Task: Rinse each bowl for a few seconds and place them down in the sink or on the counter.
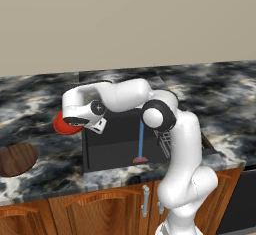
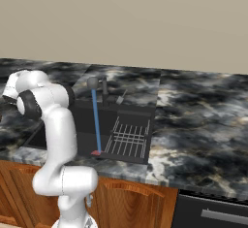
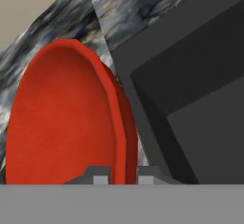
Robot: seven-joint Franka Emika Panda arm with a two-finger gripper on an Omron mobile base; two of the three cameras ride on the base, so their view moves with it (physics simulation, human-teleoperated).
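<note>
My gripper (image 1: 74, 125) is shut on the rim of the red bowl (image 1: 62, 124), which it holds tipped on edge over the counter (image 1: 40, 94), just left of the sink (image 1: 115, 151). In the hand view the red bowl (image 3: 62, 123) fills the left side. Its rim is pinched between my fingertips (image 3: 100, 175), and the dark sink (image 3: 190, 89) lies to the right. The brown wooden bowl (image 1: 17, 160) sits flat on the counter at the far left, apart from my hand.
A thin blue rod with a grey knob on top stands on the basin floor. A wire rack (image 2: 128, 139) lies in the sink's right half. The wall runs close behind the counter, with wooden cabinets (image 1: 105, 199) below.
</note>
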